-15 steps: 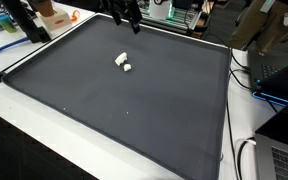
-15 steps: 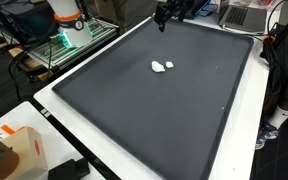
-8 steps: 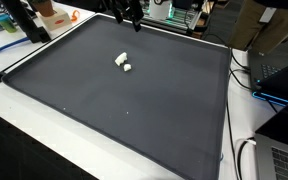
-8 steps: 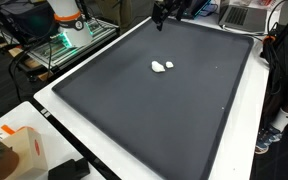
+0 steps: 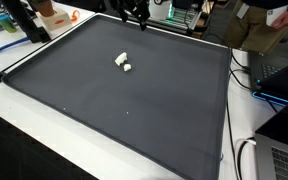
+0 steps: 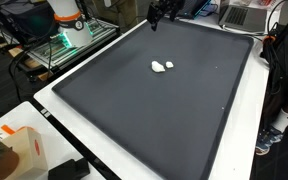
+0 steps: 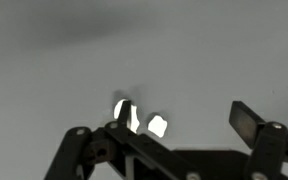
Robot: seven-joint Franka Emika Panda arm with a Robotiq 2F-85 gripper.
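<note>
- Hovering over the mat (image 5: 134,115) at the edge farthest from both exterior cameras, your gripper (image 5: 134,20) has its jaws spread wide with nothing between them.
- Nearest to it are a larger white piece (image 5: 120,60) and a smaller white piece (image 5: 127,68). Both lie on the mat's far half, toward the mat's centre from the gripper and well apart from it.
- The two pieces sit just beside each other; they do not touch.
- In an exterior view they line up roughly along the mat's far edge (image 6: 158,67).
- The wrist view shows both pieces side by side, the larger partly hidden behind the left finger and the smaller between the fingers (image 7: 246,120).
- The larger piece's long axis is too small to judge.
</note>
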